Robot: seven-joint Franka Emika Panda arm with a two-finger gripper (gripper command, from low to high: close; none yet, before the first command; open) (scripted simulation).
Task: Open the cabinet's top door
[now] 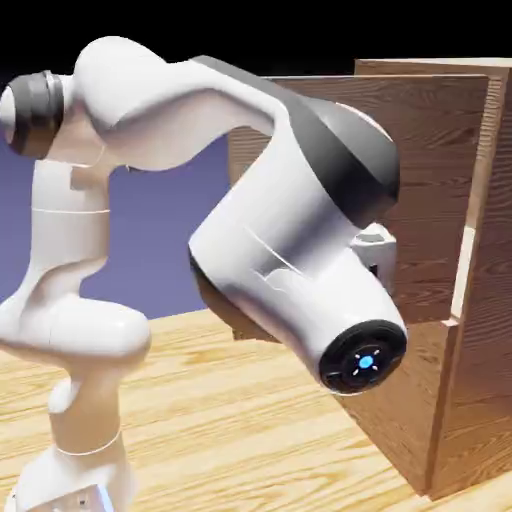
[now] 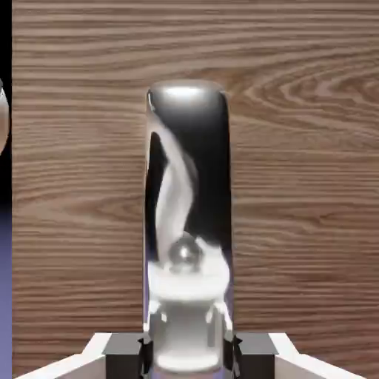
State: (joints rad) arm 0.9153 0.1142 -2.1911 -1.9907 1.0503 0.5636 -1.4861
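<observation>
The cabinet (image 1: 485, 380) stands at the exterior view's right, brown wood grain. Its top door (image 1: 440, 180) is the wide upper panel; it appears swung out from the cabinet's body toward the left, with a pale edge showing at its hinge side. My forearm and wrist cover most of it and hide the gripper there. In the hand view the door's shiny metal bar handle (image 2: 189, 185) runs up the middle against the wood of the top door (image 2: 311, 192). My gripper (image 2: 189, 354) is shut on the handle, a grey fingertip (image 2: 127, 348) pressed against each side.
The shorter lower door (image 1: 400, 410) sits below the top one, flush with the cabinet. The wooden table (image 1: 230, 420) stretches left of the cabinet, with my base (image 1: 85, 460) at the lower left. Past the door's edge, the hand view's far left shows backdrop.
</observation>
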